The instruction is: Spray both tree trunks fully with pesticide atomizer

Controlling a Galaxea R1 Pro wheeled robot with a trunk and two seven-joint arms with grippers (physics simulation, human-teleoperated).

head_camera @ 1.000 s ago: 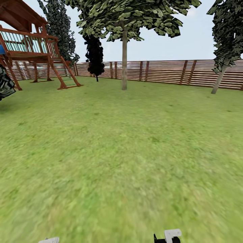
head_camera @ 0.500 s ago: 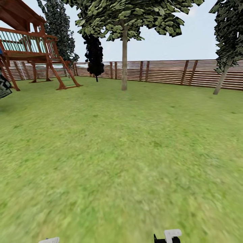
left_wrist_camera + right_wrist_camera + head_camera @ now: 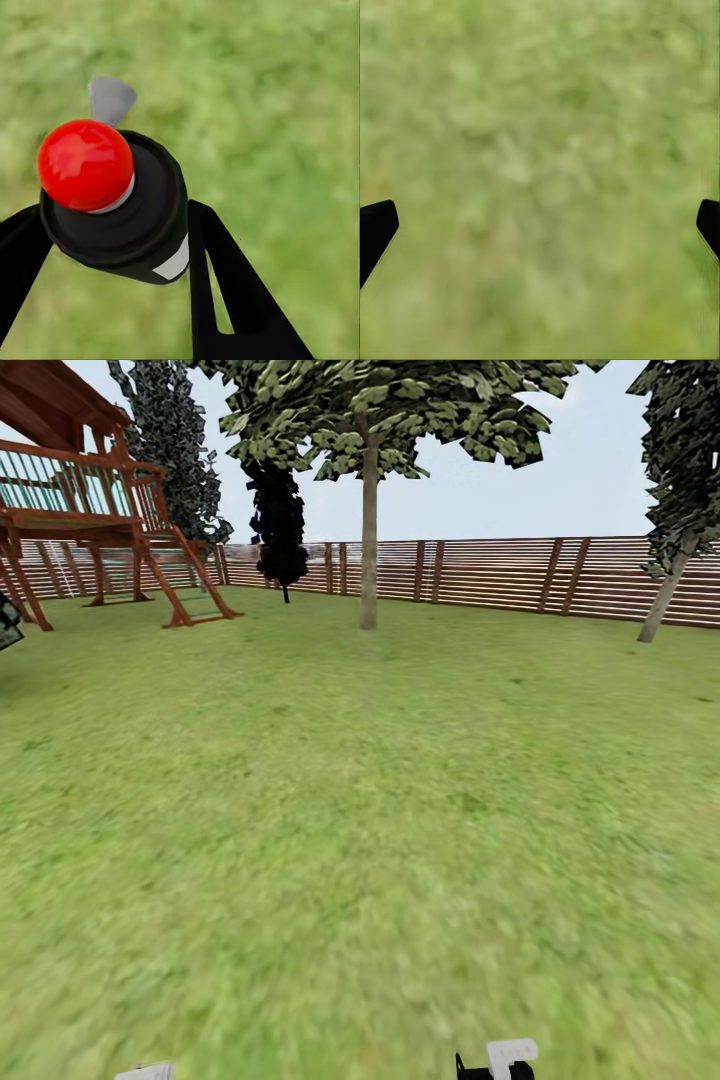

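The left gripper [image 3: 112, 247] pinches the pesticide atomizer [image 3: 112, 199] (red tip up, ready for spraying); the right gripper [image 3: 540, 229] hangs spread. Several trees [image 3: 369, 490] stand far ahead.

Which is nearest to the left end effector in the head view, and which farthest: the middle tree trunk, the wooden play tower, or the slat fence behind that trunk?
1. The wooden play tower, at far left on the lawn, and the middle tree trunk, straight ahead, are too close to call.
2. The slat fence, behind the trunk, is farthest.

The left end effector holds the pesticide atomizer.
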